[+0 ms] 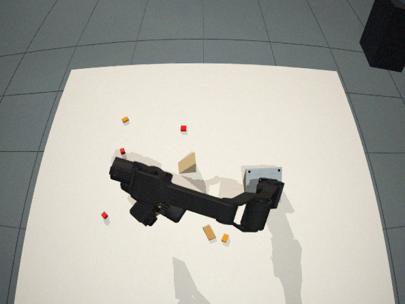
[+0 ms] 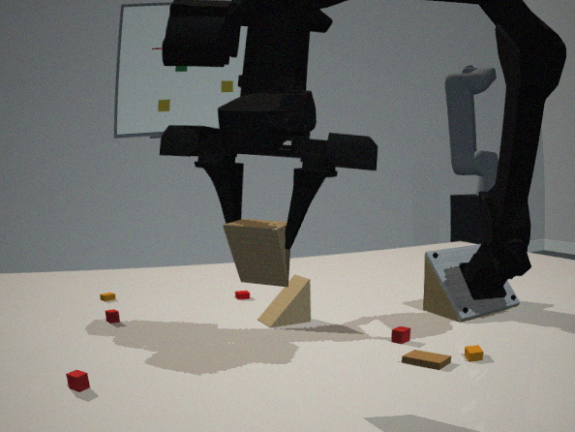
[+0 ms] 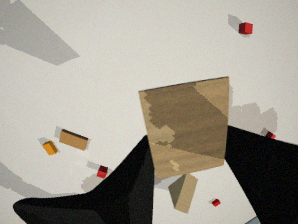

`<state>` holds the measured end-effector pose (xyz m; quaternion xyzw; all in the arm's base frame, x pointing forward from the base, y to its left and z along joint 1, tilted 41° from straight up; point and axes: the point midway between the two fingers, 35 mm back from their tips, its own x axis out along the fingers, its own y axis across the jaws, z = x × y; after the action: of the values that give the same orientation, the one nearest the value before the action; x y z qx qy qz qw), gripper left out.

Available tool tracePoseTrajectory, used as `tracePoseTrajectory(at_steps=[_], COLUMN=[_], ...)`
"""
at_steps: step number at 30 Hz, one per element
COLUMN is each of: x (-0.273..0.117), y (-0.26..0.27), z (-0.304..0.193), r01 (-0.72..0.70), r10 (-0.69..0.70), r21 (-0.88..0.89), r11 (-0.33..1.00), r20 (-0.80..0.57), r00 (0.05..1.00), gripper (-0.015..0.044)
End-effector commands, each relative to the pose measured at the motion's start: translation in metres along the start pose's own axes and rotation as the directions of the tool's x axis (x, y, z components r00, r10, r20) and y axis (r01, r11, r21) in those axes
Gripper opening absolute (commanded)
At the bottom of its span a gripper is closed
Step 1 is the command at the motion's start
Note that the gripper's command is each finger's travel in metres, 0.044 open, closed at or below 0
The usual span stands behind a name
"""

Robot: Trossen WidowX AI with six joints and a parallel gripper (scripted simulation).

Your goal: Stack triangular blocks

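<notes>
My gripper (image 2: pixel 261 232) (image 3: pixel 182 134) is shut on a tan triangular wooden block (image 2: pixel 258 252) (image 3: pixel 189 129) and holds it tilted in the air, clear of the table. In the top view the gripper (image 1: pixel 151 215) sits under the arm at the front left and the held block is almost hidden. The other triangular block (image 1: pixel 187 163) (image 2: pixel 290 305) (image 3: pixel 182 192) rests on the white table (image 1: pixel 238 102) with its sloped face up. In the exterior view the held block's lower corner hangs just above and in front of its peak. I cannot tell if they touch.
Small red cubes (image 1: pixel 183 128) (image 1: pixel 122 150) (image 1: pixel 104 215), orange cubes (image 1: pixel 125 119) (image 1: pixel 225 238) and a flat brown brick (image 1: pixel 208 232) (image 2: pixel 426 359) lie scattered around. The arm's wedge-shaped base mount (image 1: pixel 262 175) (image 2: pixel 450 291) stands at the right.
</notes>
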<state>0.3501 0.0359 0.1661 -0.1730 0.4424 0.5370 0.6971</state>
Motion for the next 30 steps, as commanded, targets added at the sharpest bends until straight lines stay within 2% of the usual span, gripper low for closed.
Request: tracePoseTrajectory(at_steps=[1, 8, 15, 30], x=[0.000, -0.002, -0.003, -0.006], y=[-0.006, -0.014, -0.022, -0.039], z=[-0.004, -0.014, -0.024, -0.046], r01=[0.000, 0.001, 0.004, 0.012], r10=[0.001, 0.003, 0.005, 0.011], r21=[0.116, 0.352, 0.567, 0.902], r11=[0.993, 0.936, 0.824, 0.431], r20=[-0.006, -0.010, -0.013, -0.019], r00=[1.000, 1.000, 1.000, 1.000], gripper=[0.0000, 0.0000, 0.0000, 0.0000])
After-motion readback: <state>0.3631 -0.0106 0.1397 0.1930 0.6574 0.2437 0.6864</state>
